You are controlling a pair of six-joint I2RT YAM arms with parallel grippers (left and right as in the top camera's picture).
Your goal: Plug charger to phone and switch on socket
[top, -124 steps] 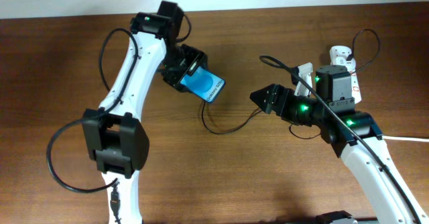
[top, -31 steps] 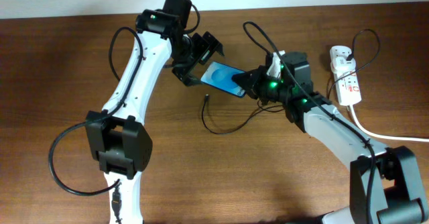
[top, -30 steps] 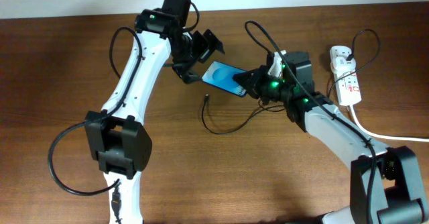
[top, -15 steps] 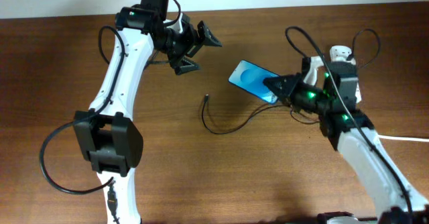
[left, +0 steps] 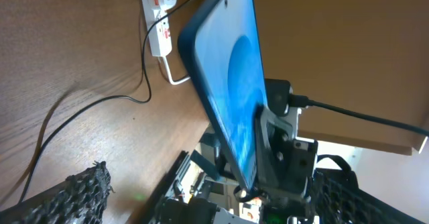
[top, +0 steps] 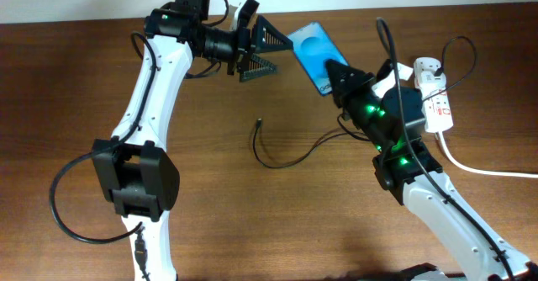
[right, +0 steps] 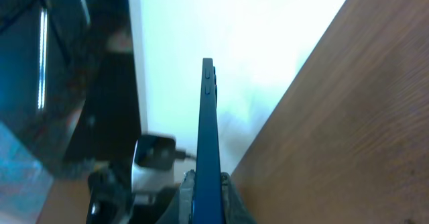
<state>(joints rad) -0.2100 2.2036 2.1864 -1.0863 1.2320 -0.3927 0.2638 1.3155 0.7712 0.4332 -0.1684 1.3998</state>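
Aloft, the small black-framed, blue-screened smartphone (top: pixel 313 50) stood clamped in the right gripper (top: pixel 339 77), long axis running out from its fingers, just beside the wide-spread, empty left gripper (top: pixel 261 52); the thin black charger cable's plug tip (top: pixel 259 123) lay on the wooden table (top: pixel 84 104) beneath the left gripper, nearer that arm.

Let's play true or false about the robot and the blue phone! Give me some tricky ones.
The right gripper holds the phone. True.
The charger is plugged into the phone. False: its tip lies loose on the table, away from the phone.
The left gripper is shut. False: it is open and empty.
The socket sits on the right arm's side. True.
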